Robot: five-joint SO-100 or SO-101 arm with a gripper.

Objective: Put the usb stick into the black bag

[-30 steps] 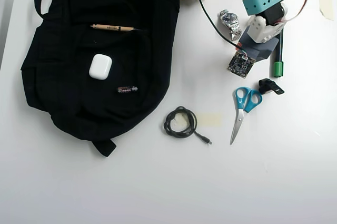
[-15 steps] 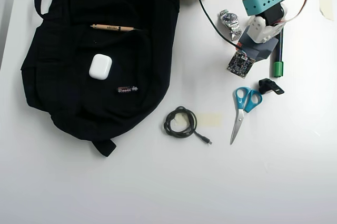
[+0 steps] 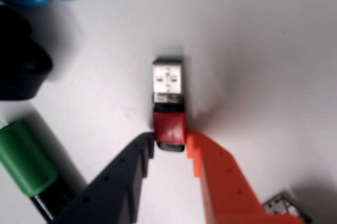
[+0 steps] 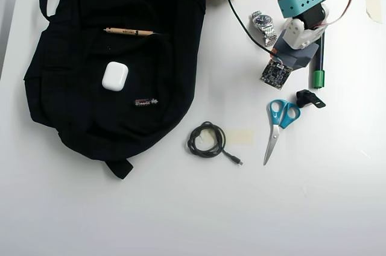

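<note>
The black bag (image 4: 90,87) lies at the left of the overhead view, already carrying a pencil (image 4: 128,31), a white case (image 4: 114,76) and a small battery (image 4: 146,102). Well to its right, the hand (image 3: 169,140) pinches the usb stick (image 3: 169,105) by its red end, low on the white surface (image 3: 263,50). The grasp looks made; the lift, the carry leftward and the drop remain. From overhead the arm hides the stick entirely.
</note>
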